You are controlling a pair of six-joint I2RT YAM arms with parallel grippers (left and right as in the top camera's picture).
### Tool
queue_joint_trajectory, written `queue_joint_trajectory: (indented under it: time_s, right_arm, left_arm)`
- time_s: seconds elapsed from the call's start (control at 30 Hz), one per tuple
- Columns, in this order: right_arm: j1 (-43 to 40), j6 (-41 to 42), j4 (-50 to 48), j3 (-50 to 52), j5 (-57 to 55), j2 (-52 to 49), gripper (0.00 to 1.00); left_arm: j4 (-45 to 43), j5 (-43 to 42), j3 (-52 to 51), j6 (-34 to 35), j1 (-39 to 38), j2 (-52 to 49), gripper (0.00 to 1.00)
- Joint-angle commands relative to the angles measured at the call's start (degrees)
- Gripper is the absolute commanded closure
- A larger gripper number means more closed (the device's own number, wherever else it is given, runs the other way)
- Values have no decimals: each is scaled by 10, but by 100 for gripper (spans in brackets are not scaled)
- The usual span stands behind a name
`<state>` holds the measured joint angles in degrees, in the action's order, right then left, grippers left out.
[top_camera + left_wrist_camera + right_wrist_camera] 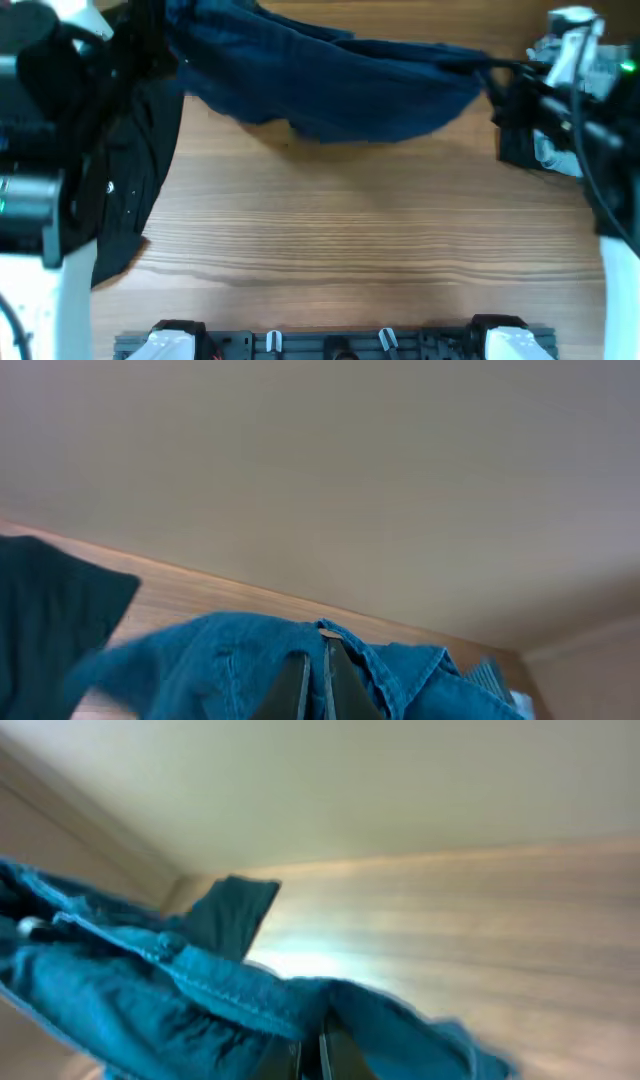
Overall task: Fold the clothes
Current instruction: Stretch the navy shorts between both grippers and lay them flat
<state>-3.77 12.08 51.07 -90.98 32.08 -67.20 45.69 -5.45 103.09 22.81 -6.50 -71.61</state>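
Left gripper (322,665) and right gripper (318,1058) each pinch the blue garment (330,85), stretched aloft; next, lay it flat on the table (350,230).

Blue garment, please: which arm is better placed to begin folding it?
Neither clearly. Both pincers grip the blue garment, and a black garment lies by the left pincer, while the right pincer has other clothes beside it.

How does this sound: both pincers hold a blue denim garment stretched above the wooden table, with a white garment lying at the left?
Not quite: the overhead view shows a black garment, not white. The left pincer and right pincer hold the blue denim garment above the wooden table.
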Motion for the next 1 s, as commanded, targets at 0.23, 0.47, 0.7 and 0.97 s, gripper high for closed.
queue_joint_trajectory:
  time_s: [0.23,0.47,0.7,0.97]
  right_arm:
    - [-7,-57,212,-169,-127,40,96]
    - [-7,-55,299,-217,-148,48,96]
    - [-7,-56,310,-214,-173,-8,96]
    - [-7,-92,271,-210,-166,-199,96]
  left_arm:
    - [106,8,7,4,-65,178,96]
    - [191,29,7,5,-72,215,96]
    - [227,66,-10,17,-72,141,96]
    - [201,115,-12,17,-72,-66,96]
